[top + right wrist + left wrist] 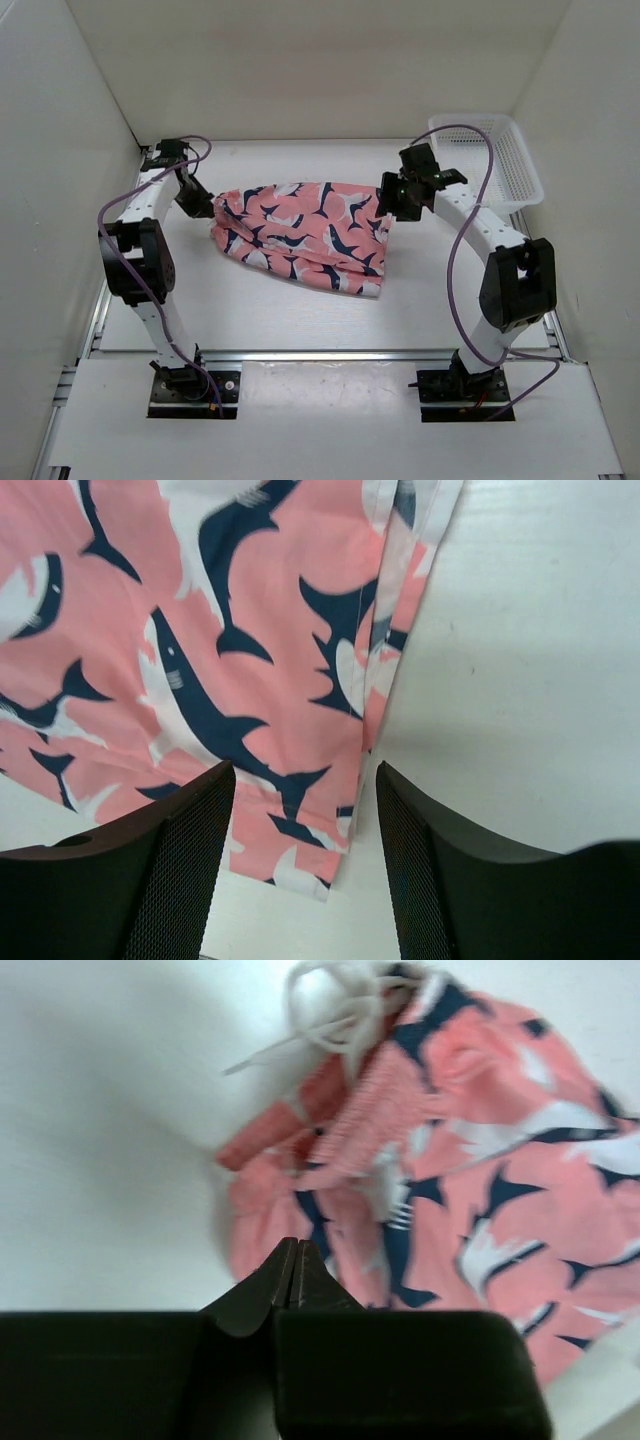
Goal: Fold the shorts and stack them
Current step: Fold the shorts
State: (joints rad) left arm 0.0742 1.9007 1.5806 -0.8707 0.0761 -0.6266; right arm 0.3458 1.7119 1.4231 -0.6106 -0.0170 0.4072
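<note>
The shorts (300,235) lie in the middle of the top view on the white desk (300,325), a bunched, doubled-over bundle running from left to right. The gathered waistband end is at the left and the leg hems are at the right.

The left arm (140,250) reaches in from the left of the frame, and its jaws sit at the waistband end of the bundle. In the left wrist view the left jaws are pressed together at the lower middle of the frame. Their tips are just over the near edge of the fabric, and no cloth shows between them. Above them the shorts (470,1160) fill the right half of that view. The ribbed waistband is crumpled, and the white drawstring (335,1010) is looped loosely at the top centre.

The right arm (500,250) reaches in from the right, with its jaws at the upper right corner of the shorts. In the right wrist view the right jaws stand wide apart, with one dark finger (170,870) at the lower left and the other at the lower right. They hang over the shorts (250,630), whose layered hem edges run down the centre of the frame with bare desk to the right.

A white mesh basket (500,160) stands in the upper right of the top view, apart from the shorts.
</note>
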